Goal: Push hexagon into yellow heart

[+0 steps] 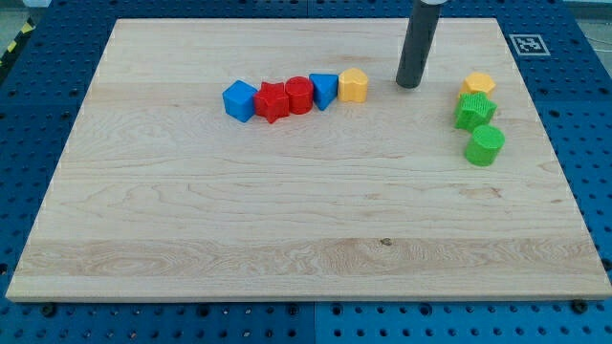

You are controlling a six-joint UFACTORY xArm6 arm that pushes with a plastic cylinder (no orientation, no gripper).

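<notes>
Resting on the wooden board point(287, 220), my tip point(409, 84) stood between the yellow heart point(354, 85) at its left and the yellow hexagon point(479, 84) well off to its right, touching neither; being a bare rod, it held nothing. The heart ended a row with the blue triangle point(324, 91), red cylinder point(299, 96), red star point(273, 101) and blue cube point(239, 100). Below the hexagon sat the green star point(474, 111) and green cylinder point(485, 145)
</notes>
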